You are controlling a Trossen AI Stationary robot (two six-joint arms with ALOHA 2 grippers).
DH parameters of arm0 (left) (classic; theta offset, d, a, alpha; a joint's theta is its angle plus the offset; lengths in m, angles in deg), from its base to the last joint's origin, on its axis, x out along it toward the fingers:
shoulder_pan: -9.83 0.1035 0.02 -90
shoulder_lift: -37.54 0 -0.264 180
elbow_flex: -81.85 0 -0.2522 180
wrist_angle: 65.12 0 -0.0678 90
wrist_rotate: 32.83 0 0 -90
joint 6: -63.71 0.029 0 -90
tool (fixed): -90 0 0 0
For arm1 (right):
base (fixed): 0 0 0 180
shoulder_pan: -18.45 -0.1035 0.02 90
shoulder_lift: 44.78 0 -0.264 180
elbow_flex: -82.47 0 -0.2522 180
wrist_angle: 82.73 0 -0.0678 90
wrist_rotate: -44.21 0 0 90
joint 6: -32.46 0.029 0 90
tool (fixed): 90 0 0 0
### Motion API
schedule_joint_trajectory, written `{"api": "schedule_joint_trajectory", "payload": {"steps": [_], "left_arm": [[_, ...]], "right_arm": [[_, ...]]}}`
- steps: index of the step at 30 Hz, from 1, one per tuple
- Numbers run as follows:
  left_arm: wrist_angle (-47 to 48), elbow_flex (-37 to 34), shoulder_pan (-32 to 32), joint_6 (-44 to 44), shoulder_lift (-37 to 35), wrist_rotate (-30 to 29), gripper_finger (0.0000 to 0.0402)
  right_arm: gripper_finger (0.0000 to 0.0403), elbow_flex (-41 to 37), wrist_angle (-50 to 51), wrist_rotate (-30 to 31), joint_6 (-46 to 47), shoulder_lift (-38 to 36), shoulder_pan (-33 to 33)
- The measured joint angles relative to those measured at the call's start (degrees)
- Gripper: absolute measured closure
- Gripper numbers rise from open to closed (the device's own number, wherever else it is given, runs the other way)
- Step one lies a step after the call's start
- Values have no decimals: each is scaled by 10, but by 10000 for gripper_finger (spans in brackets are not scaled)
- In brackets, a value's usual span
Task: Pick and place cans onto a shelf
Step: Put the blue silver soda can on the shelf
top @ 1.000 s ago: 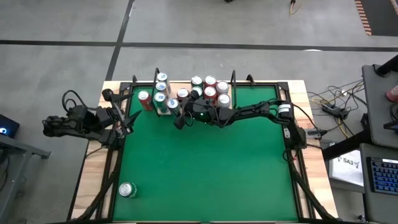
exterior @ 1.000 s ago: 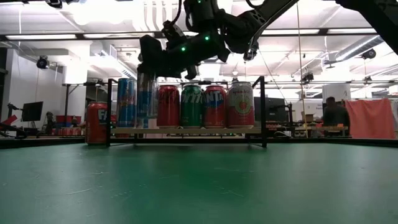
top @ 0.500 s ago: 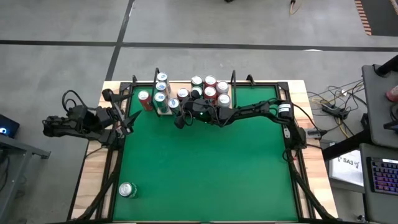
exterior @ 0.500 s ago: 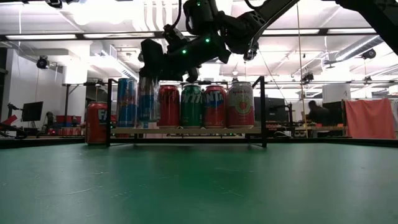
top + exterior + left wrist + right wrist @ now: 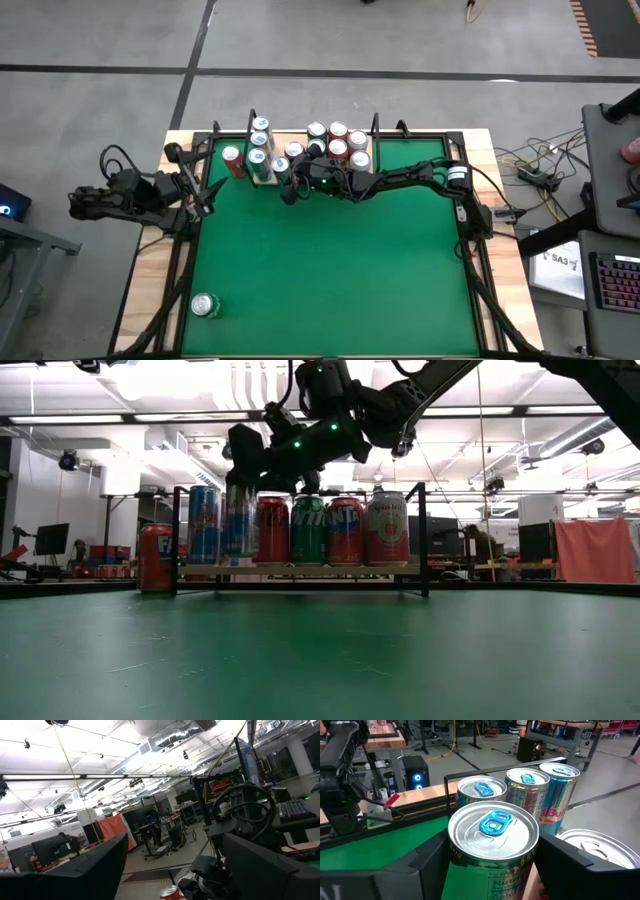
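The shelf (image 5: 300, 569), a light-wood board between black wire uprights, stands at the table's far edge. Several cans stand upright on it in a row (image 5: 330, 530). My right gripper (image 5: 286, 184) reaches level over its left part and is shut on a slim silver-blue can (image 5: 492, 840), also seen in the low view (image 5: 238, 525). A red can (image 5: 232, 160) stands on the table left of the shelf. Another can (image 5: 204, 305) stands upright at the near left. My left gripper (image 5: 170, 845) waits open at the table's left edge (image 5: 203, 200), nothing between its fingers. My right gripper has the slim can between its two fingers (image 5: 427, 865), which lie on opposite sides of its wall just below the top rim (image 5: 532, 855). The fingers come in level, from the table's right and near side. The can stands upright with its bottom on the shelf board (image 5: 238, 564).
Three slim cans (image 5: 540, 790) stand right behind the held one, and a wider can (image 5: 600, 852) stands close beside it. The shelf's wire upright (image 5: 177, 540) rises just to the left. Bare green table (image 5: 330, 270) spreads toward the near edge.
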Motion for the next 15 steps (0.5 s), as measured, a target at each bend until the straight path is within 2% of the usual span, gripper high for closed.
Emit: {"api": "schedule_joint_trajectory", "payload": {"steps": [8, 15], "left_arm": [[-1, 0, 0, 0, 0, 0, 93], [-10, 0, 0, 8, 0, 0, 93]], "right_arm": [[160, 0, -20, -5, 4, 0, -1], [160, 0, -44, -35, 5, 0, -3]]}}
